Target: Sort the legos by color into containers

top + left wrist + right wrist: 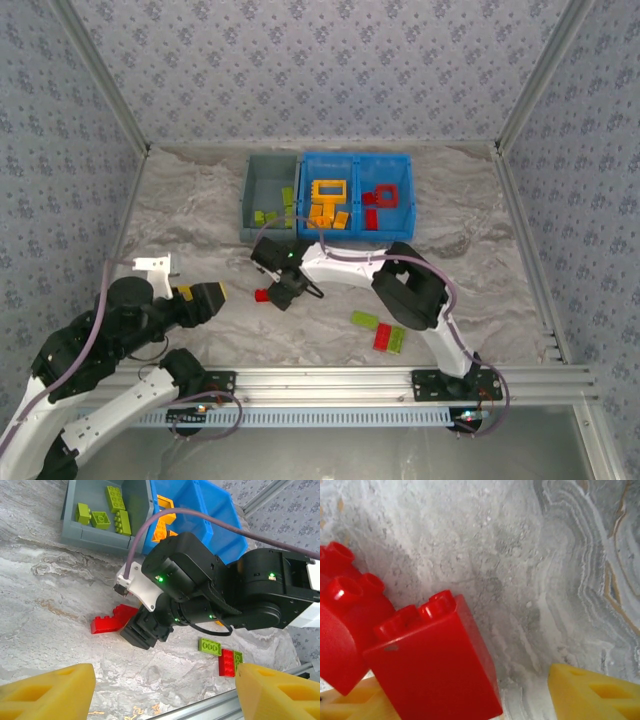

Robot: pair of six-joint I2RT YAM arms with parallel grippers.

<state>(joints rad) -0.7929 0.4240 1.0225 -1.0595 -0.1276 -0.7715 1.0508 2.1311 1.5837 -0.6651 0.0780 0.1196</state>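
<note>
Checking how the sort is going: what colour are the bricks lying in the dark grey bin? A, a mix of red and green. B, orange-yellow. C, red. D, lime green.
D, the dark grey bin holds only lime green bricks, seen in the left wrist view.

Left claw [208, 293] spread wide, right claw [285, 294] pointed down — jaws apart

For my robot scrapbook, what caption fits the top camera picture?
Right claw down by a red brick, with sorted bricks waiting in the grey bin and blue tray.
</note>
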